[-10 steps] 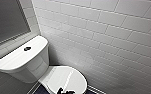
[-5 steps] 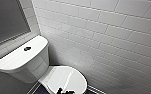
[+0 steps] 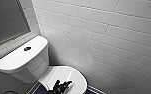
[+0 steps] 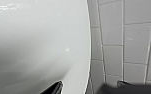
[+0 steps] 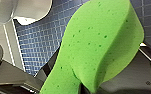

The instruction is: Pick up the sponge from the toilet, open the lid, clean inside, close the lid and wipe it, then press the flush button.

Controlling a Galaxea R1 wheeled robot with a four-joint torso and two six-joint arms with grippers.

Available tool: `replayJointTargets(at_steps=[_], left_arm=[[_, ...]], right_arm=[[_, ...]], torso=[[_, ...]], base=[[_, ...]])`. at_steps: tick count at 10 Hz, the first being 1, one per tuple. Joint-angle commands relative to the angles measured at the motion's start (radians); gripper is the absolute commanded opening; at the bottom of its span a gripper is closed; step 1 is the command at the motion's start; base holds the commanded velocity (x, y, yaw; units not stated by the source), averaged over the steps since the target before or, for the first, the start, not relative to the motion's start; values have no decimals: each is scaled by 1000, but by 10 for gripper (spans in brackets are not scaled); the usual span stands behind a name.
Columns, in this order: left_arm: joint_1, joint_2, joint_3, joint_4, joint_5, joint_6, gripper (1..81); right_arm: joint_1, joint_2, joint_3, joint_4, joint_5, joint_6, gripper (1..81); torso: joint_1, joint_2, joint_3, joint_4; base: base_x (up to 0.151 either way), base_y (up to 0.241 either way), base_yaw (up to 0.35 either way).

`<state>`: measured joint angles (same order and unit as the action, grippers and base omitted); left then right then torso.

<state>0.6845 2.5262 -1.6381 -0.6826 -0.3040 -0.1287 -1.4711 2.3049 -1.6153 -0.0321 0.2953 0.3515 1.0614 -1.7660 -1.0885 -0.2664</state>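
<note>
The right gripper [image 5: 87, 87] was clamped on the sponge [image 5: 98, 45], its dark fingers pinching the bright green pad near one end so that the pad bowed and folded at the waist. The rest of the pad stood free above a floor of small blue mosaic tiles [image 5: 41, 45]. A white part of the toilet [image 5: 28, 10] showed beyond it. The left gripper [image 3: 62, 86] hung low over the closed lid [image 3: 66, 73] near its front edge, its two dark fingers spread apart and nothing between them. In the left wrist view the smooth white lid curved away just beside the tiled wall [image 4: 131, 45]. Behind the lid stood the white tank [image 3: 21, 60], with the flush button [image 3: 27, 48] dark in the middle of its top. White brick-laid wall tiles ran close along the toilet's side.
</note>
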Motion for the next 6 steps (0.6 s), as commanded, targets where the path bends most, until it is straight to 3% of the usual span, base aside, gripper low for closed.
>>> replayJointTargets(at_steps=[1, 3, 6], left_arm=[[-62, -25, 91, 28, 94, 9, 811], [-24, -82, 204, 31, 89, 15, 811], [56, -84, 176, 34, 92, 20, 811]], right_arm=[[17, -46, 28, -20, -54, 1, 10], [25, -40, 29, -20, -56, 1, 10], [25, -28, 23, -20, -56, 0, 10]], torso=[[0, 0, 0, 0], [0, 0, 0, 0], [0, 0, 0, 0]], base=[[0, 0, 0], [0, 0, 0], [0, 0, 0]])
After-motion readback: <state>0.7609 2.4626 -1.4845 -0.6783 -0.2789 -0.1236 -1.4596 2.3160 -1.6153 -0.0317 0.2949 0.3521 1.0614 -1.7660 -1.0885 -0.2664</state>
